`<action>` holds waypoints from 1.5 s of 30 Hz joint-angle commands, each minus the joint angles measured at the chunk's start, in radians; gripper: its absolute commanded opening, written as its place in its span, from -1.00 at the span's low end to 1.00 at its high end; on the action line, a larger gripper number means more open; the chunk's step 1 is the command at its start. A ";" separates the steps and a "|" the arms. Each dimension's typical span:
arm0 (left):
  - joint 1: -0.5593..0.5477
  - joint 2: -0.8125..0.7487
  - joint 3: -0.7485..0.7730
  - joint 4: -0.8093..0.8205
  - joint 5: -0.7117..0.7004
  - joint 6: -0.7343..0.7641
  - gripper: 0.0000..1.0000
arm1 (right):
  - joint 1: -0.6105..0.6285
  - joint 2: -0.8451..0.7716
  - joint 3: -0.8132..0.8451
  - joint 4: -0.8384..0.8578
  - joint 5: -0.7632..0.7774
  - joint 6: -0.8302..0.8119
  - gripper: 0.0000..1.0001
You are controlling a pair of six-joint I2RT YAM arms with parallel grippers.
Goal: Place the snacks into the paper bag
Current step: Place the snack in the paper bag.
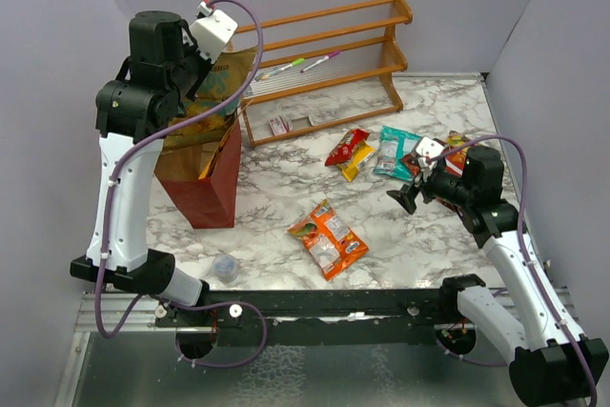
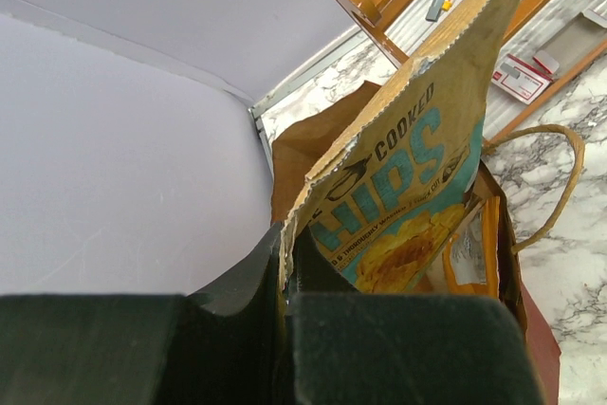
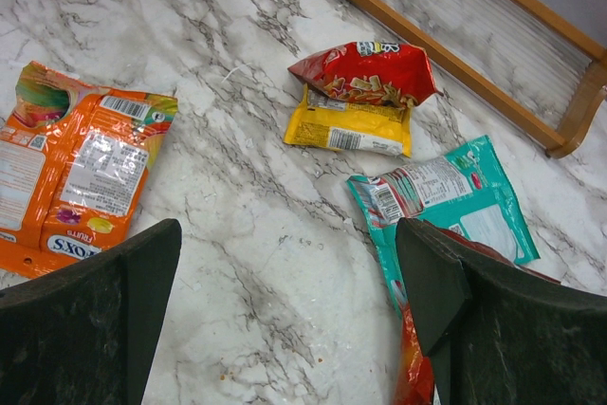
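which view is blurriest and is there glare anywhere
left wrist: the left gripper is a dark soft blur up close, while the chip bag print is sharp; right wrist: the right gripper is blurred too, with mild sheen on the teal packet; top external: evenly lit and crisp, no harsh glare.

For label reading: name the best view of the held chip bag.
Left wrist: the chip bag fills the frame, print legible. Top external shows it small, partly behind the arm; right wrist misses it.
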 commanded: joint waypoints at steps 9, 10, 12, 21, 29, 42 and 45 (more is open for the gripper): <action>0.031 -0.014 -0.019 0.080 0.021 -0.172 -1.00 | -0.004 0.012 0.016 -0.032 -0.059 -0.017 0.93; 0.034 -0.010 -0.013 0.082 0.028 -0.185 -1.00 | -0.004 0.010 0.016 -0.033 -0.060 -0.017 0.94; 0.044 -0.005 -0.005 0.092 0.032 -0.210 -1.00 | -0.004 0.008 0.017 -0.035 -0.064 -0.018 0.95; 0.098 0.016 0.043 0.149 0.029 -0.297 -1.00 | -0.004 0.008 0.018 -0.043 -0.080 -0.020 0.97; 0.150 0.002 0.030 0.215 -0.001 -0.360 -1.00 | -0.004 0.006 0.020 -0.049 -0.082 -0.023 0.98; 0.162 -0.109 -0.043 0.207 0.161 -0.441 -1.00 | -0.004 0.007 0.021 -0.047 -0.081 -0.021 1.00; 0.164 -0.121 -0.074 0.213 0.169 -0.451 -1.00 | -0.004 0.006 0.019 -0.045 -0.080 -0.022 1.00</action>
